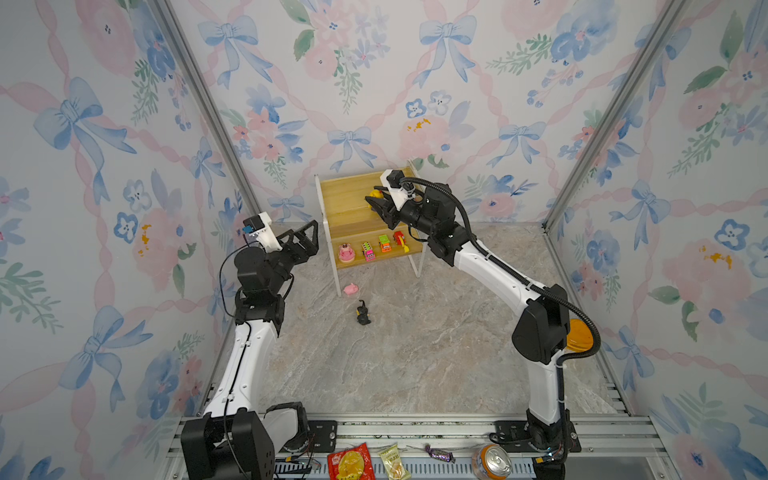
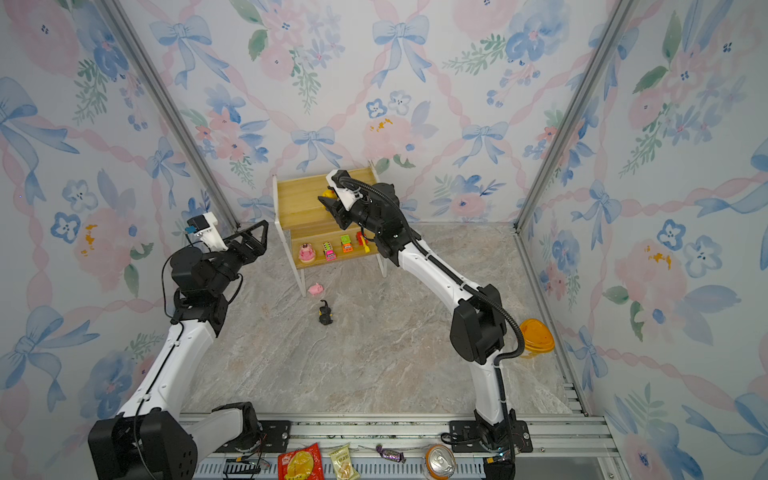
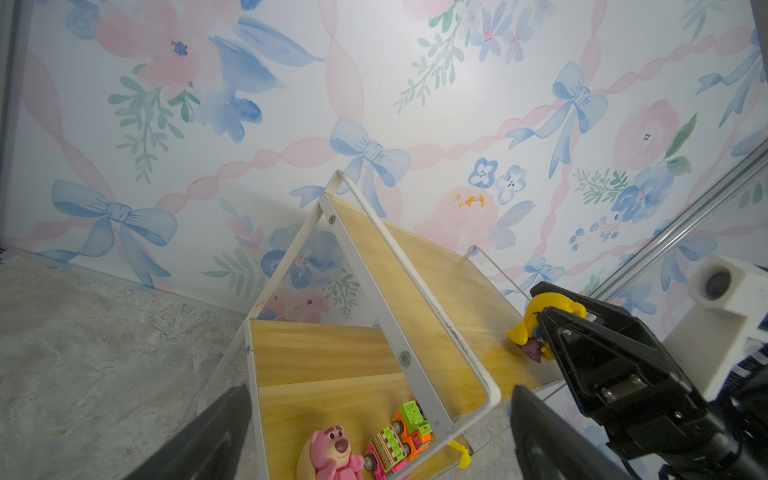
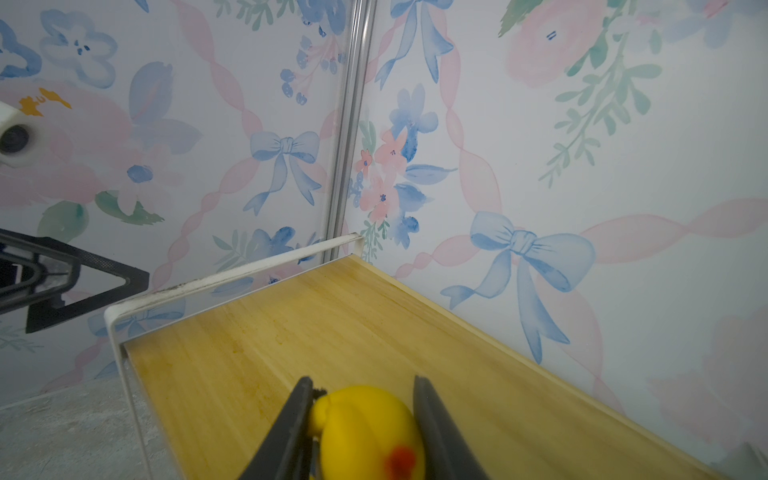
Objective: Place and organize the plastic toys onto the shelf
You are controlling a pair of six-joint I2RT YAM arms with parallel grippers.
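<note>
Nearest to us, a small black-and-yellow toy figure point(image 1: 363, 312) lies on the grey stone floor point(image 1: 415, 357). A little pink plastic pig point(image 1: 351, 289) sits just past it. Both are well below our right gripper point(image 1: 371, 200).

Our left gripper point(image 1: 312, 237) hangs with its jaws wide apart and holds nothing. It is just beside the small shelf of yellow wooden boards and thin white frame point(image 1: 345, 195).

On the low board, under the right jaws, a pink toy car point(image 1: 368, 251), a green-and-orange toy car point(image 1: 384, 243) and a red toy car point(image 1: 400, 240) stand side by side, each pointing front to back.

Over the top board, our right jaws squeeze a yellow-haired plastic figure point(image 4: 365, 428). Its head is between them and its dark purple end points at the board. We cannot tell if it touches.
</note>
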